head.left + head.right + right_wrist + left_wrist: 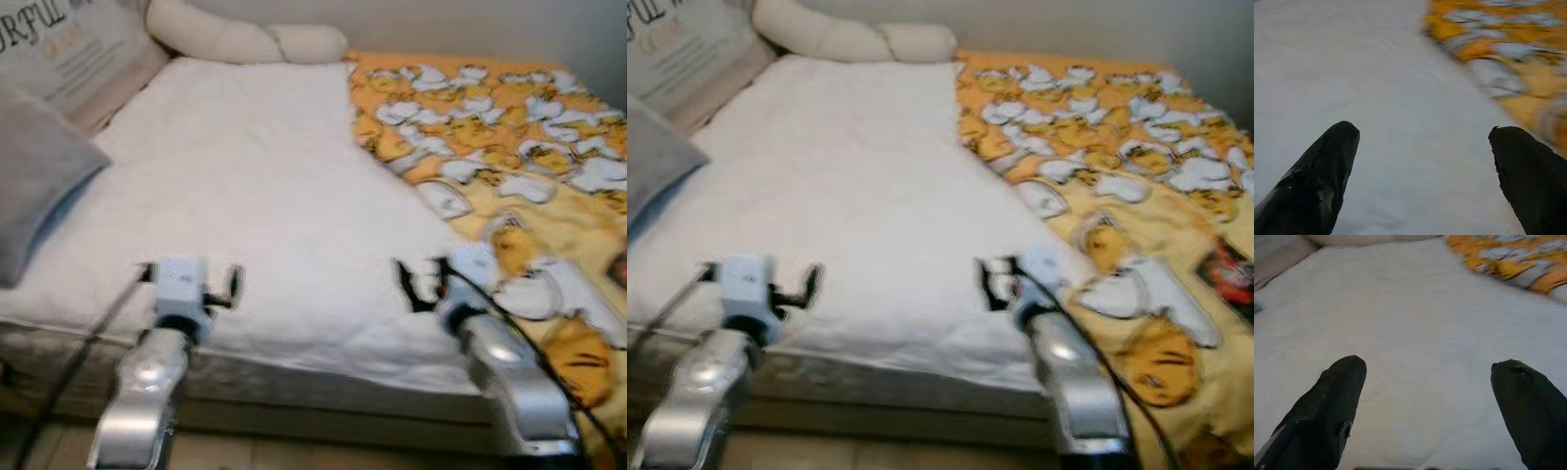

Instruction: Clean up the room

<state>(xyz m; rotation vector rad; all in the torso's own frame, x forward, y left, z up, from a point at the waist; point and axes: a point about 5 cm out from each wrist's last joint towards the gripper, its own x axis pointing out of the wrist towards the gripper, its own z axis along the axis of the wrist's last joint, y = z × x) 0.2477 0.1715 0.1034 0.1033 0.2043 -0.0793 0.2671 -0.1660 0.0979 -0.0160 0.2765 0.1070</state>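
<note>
A bed with a bare white sheet (255,186) lies in front of me. An orange and yellow blanket (509,147) printed with white cartoon figures is spread out over the bed's right half. My left gripper (191,284) hovers over the near edge of the sheet, open with nothing between its fingers (1327,406). My right gripper (421,279) hangs above the sheet close to the blanket's edge (1488,54), also open and holding nothing.
A grey pillow (39,176) and a printed cushion (78,49) sit at the bed's left. A cream bolster (245,39) lies along the headboard. A dark red object (1229,274) rests on the blanket at far right. The mattress edge (294,392) is just below my arms.
</note>
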